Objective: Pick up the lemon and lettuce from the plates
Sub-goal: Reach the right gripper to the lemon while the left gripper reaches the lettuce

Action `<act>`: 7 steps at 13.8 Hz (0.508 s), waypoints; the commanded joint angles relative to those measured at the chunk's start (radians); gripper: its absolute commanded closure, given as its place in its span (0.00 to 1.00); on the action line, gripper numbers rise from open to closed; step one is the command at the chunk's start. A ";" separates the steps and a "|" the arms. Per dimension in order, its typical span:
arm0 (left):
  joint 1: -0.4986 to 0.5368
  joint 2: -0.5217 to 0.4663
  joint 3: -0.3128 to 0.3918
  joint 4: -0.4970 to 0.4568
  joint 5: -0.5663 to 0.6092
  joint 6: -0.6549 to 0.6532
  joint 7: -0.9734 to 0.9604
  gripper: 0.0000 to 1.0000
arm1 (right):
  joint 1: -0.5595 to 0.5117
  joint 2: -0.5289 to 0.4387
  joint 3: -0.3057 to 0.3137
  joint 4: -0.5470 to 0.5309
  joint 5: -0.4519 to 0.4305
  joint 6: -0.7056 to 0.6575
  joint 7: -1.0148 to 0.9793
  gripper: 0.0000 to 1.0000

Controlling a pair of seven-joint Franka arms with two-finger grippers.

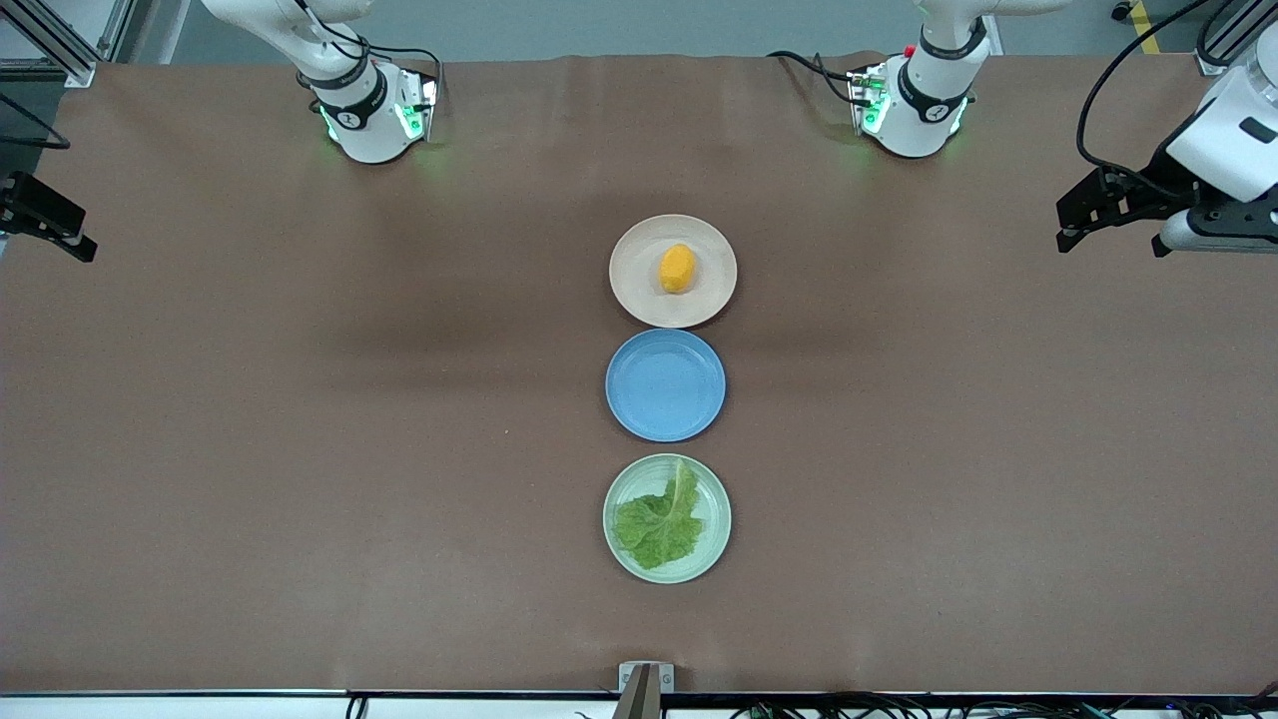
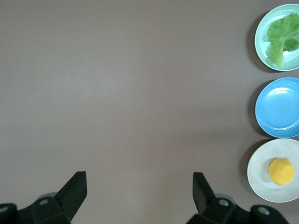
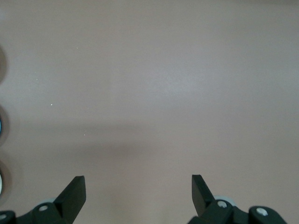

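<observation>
The lemon lies on the pale beige-pink plate, the plate farthest from the front camera. The lettuce lies on the mint green plate, the nearest one. My left gripper is open and empty, up over bare table at the left arm's end. Its wrist view shows the open gripper, the lemon, the lettuce and both plates off to one side. My right gripper is open and empty over bare table at the right arm's end, and it also shows in its wrist view.
A blue plate with nothing on it sits between the two task plates, and shows in the left wrist view. The three plates form a line down the table's middle. Brown tabletop spreads wide on both sides.
</observation>
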 commanded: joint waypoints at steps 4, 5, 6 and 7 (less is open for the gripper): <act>-0.008 0.043 0.002 0.055 0.017 -0.018 0.001 0.00 | -0.001 -0.011 0.011 -0.013 -0.008 0.002 -0.008 0.00; -0.009 0.069 0.002 0.079 0.016 -0.018 0.003 0.00 | 0.009 -0.011 0.016 -0.016 -0.005 -0.001 -0.002 0.00; -0.012 0.112 -0.001 0.102 0.016 -0.008 0.000 0.00 | 0.037 -0.011 0.019 -0.022 -0.001 -0.002 0.001 0.00; -0.030 0.168 -0.013 0.122 0.013 0.008 -0.011 0.00 | 0.089 -0.011 0.019 -0.041 0.002 -0.002 0.033 0.00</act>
